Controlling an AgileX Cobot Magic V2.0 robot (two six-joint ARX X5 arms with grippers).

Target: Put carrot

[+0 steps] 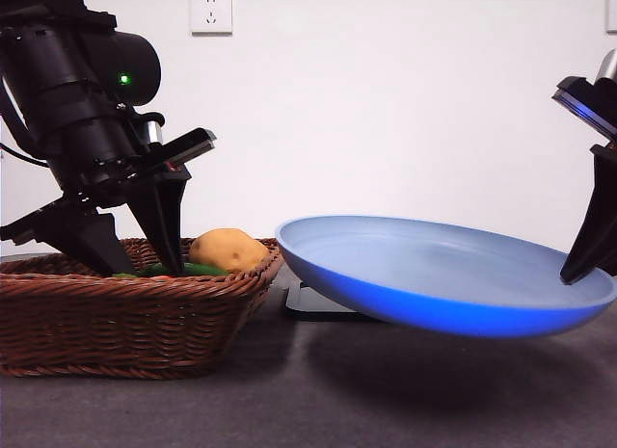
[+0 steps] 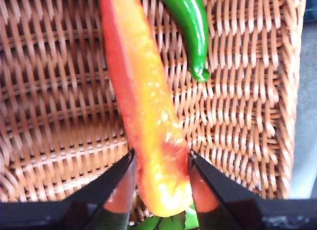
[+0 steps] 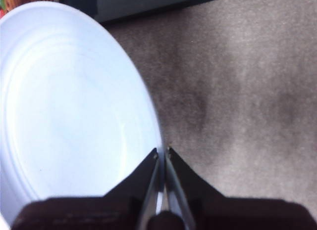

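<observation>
The orange-red carrot [image 2: 148, 116] lies lengthwise on the floor of the wicker basket [image 2: 247, 116], its green leaves near my wrist. My left gripper [image 2: 161, 158] is down in the basket [image 1: 125, 323], both jaws pressed against the carrot's thick end. In the front view this gripper [image 1: 145, 265] reaches behind the basket rim, which hides the carrot. At the right, my right gripper [image 3: 162, 153] is shut on the rim of a blue plate [image 3: 64, 106]. The plate [image 1: 443, 275] hangs tilted above the table, held by that gripper [image 1: 578, 270].
A long dark green vegetable [image 2: 190, 27] lies beside the carrot in the basket. A tan potato [image 1: 228, 249] sits at the basket's right end. A flat black pad [image 1: 318, 302] lies on the table under the plate's left edge.
</observation>
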